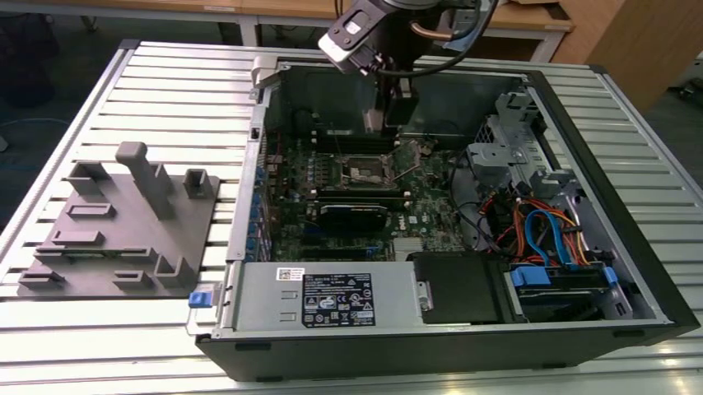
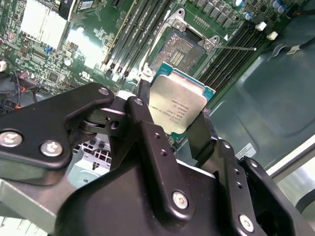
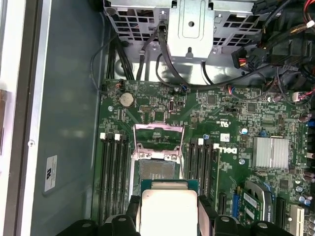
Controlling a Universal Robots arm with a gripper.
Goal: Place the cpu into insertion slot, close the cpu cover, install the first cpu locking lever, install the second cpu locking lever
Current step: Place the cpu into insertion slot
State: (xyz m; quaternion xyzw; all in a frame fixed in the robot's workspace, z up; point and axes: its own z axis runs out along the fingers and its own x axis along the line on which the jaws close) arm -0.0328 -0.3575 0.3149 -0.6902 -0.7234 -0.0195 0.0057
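In the exterior view, a grey fixture [image 1: 121, 218] lies at 9 o'clock of the open case [image 1: 462, 350], well apart from the work. On the board [image 1: 288, 193] the slot [image 1: 368, 169] is uncovered and dark-centred, with no chip in it. The gripper [image 1: 384, 123] hangs just at 12 o'clock of the slot.

In the second wrist view its fingers [image 2: 204, 130] are clamped on two opposite edges of the cpu [image 2: 179, 105], which is held in the air near the slot [image 2: 179, 51] and does not touch it. In the first wrist view the cover [image 3: 158, 126] stands swung up, open. The levers look released, though they are too thin to be sure.

As I judge it, none of the four steps is done: seating the cpu, closing the cover and both levers all remain.
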